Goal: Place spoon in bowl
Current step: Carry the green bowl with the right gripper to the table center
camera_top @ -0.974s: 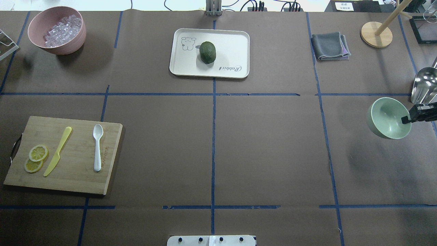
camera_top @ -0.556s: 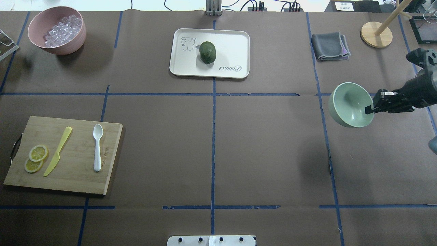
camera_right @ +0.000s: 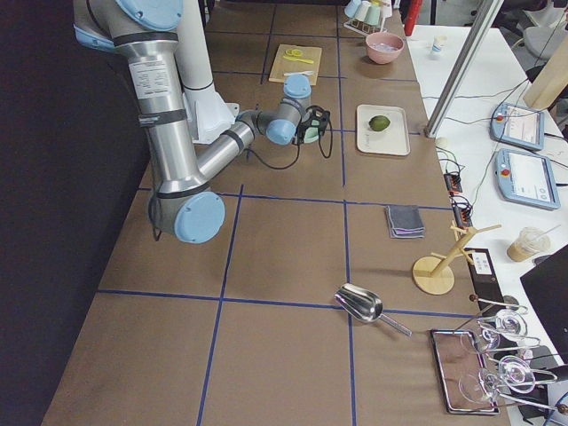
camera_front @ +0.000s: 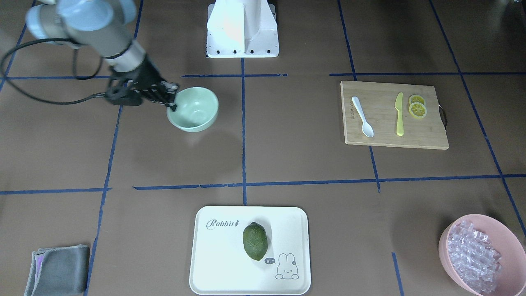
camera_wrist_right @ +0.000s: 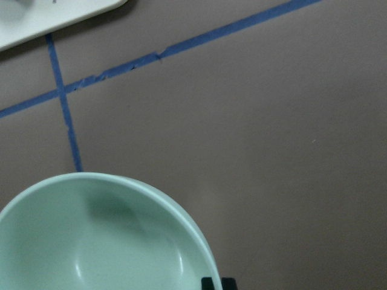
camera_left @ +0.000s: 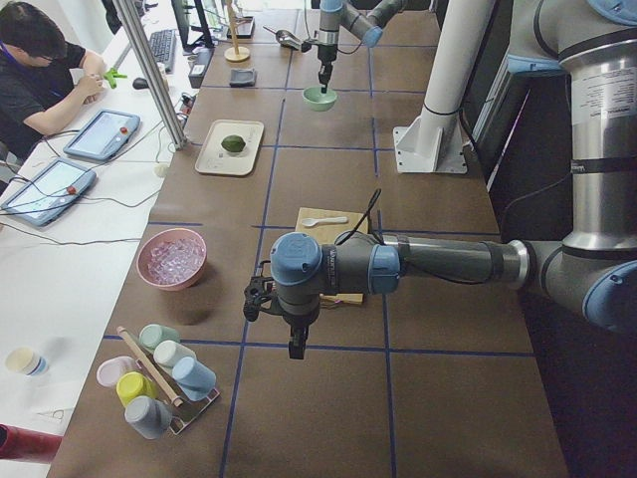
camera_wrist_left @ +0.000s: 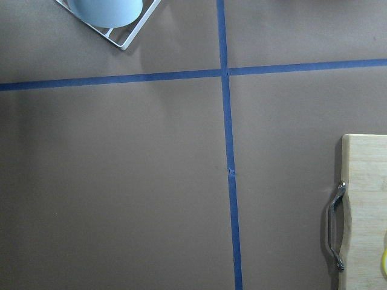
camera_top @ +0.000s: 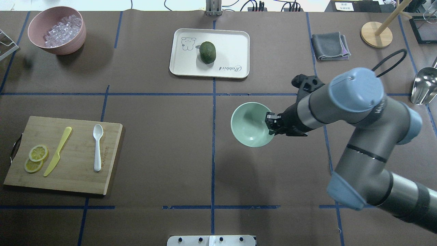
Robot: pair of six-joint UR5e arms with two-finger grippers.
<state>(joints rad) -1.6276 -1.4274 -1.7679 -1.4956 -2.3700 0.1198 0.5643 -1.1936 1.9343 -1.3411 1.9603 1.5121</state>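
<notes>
The white spoon (camera_top: pixel 98 147) lies on the wooden cutting board (camera_top: pixel 75 177) at the left, beside the yellow knife; it also shows in the front view (camera_front: pixel 362 117). My right gripper (camera_top: pixel 271 127) is shut on the right rim of the mint-green bowl (camera_top: pixel 249 124) and holds it just right of the table's middle line, apparently lifted, its shadow offset. The bowl is empty and fills the lower left of the right wrist view (camera_wrist_right: pixel 91 241). My left gripper (camera_left: pixel 292 344) shows only in the exterior left view, pointing down left of the board; I cannot tell whether it is open.
On the board lie a yellow knife (camera_top: pixel 58 151) and lemon slices (camera_top: pixel 36 158). A pink bowl of ice cubes (camera_top: pixel 56 30) stands far left, a white tray (camera_top: pixel 184 68) with a green fruit at the far middle, a grey cloth (camera_top: pixel 330 46), wooden stand (camera_top: pixel 376 34) and metal scoop (camera_top: pixel 423 85) at the right.
My right arm has carried the mint-green bowl from the table's right edge leftward to just right of the middle line. The spoon and board have not moved.
</notes>
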